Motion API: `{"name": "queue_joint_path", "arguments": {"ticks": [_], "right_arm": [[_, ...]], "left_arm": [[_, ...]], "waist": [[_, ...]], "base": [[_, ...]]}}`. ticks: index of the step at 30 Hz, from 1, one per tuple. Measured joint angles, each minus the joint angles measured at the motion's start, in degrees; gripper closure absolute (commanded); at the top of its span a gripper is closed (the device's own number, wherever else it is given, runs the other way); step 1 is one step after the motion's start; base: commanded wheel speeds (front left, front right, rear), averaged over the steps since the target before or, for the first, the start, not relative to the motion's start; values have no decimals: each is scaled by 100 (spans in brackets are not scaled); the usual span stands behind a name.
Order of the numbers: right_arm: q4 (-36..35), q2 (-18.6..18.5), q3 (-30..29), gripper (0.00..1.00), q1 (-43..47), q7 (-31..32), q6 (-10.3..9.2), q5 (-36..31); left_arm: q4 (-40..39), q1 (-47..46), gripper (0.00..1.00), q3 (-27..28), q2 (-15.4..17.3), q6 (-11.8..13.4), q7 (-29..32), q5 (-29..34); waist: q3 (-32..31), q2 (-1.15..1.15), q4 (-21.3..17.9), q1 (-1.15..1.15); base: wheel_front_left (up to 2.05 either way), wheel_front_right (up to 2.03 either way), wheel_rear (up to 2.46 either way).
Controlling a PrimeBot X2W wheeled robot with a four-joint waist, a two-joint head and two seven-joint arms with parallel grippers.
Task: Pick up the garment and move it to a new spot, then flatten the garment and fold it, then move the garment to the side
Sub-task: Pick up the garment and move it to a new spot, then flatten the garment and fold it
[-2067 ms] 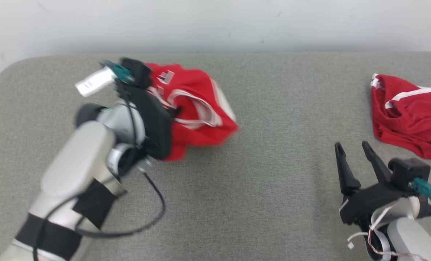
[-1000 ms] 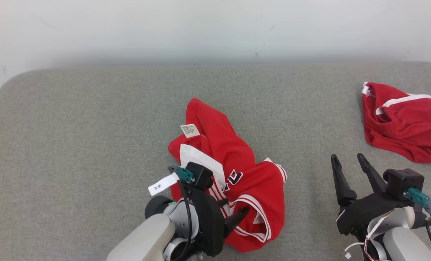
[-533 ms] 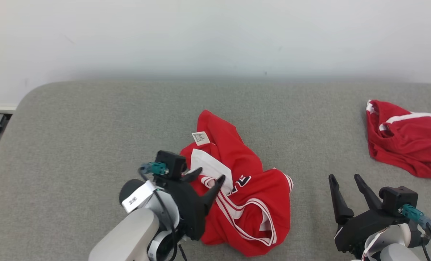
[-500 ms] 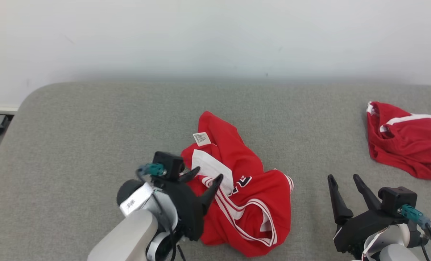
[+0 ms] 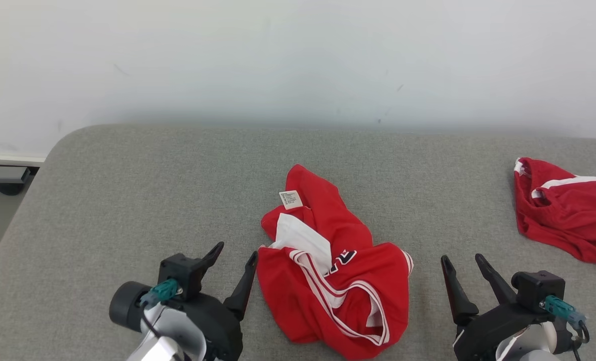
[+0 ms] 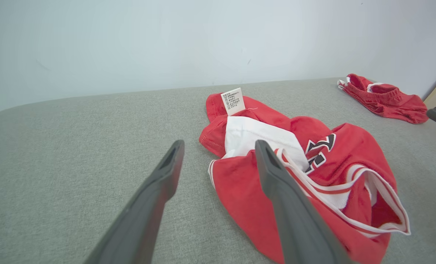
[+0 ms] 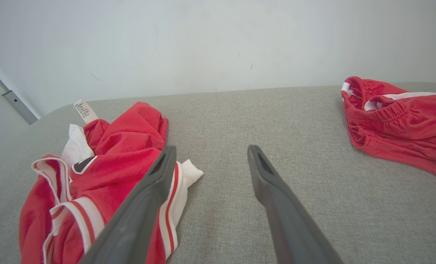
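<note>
Right now the red garment (image 5: 335,286) lies crumpled at mid-front of the grey padded surface (image 5: 127,200), with its white care tag (image 5: 290,199) at the far end. L gripper (image 5: 236,250) sits just beside its left edge, jaws wide, holding nothing. R gripper (image 5: 461,258) is near the other side but apart from it, also wide & empty. A 2nd red garment (image 5: 563,210) lies far right.

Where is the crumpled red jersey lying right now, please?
In the head view, the jersey lies centrally on the grey fabric surface, between the left gripper and right gripper.
</note>
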Motion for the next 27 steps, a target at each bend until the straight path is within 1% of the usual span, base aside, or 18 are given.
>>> {"name": "queue_joint_path", "arguments": {"ticks": [5,7,12,18,20,24,27], "right_arm": [[-27,-3,7,0,7,49,42,41],[-54,-5,9,0,18,55,49,48],[-194,-40,2,0,133,104,58,89],[-343,-57,57,0,256,231,87,133],[-386,-58,87,0,253,289,100,138],[-419,-59,191,0,257,441,176,191],[-469,-77,345,0,228,646,288,192]], "left_arm": [[-267,337,0,248,156,25,-366,265],[-341,523,0,434,191,24,-483,396],[-387,1095,0,1335,119,24,-724,791],[-630,1658,0,2225,-87,24,-853,1190],[-692,1770,0,2424,-163,24,-887,1301],[-875,1809,0,2652,-400,24,-901,1535],[-1004,1923,0,2774,-470,24,-911,1660]], "waist": [[-30,1,12,0],[-43,1,18,0],[-61,1,62,0],[-31,1,148,0],[-7,0,175,0],[18,1,255,1],[27,1,308,1]], "base": [[0,0,0],[0,0,0],[0,0,0],[0,0,0],[0,0,0],[0,0,0],[0,0,0]]}}
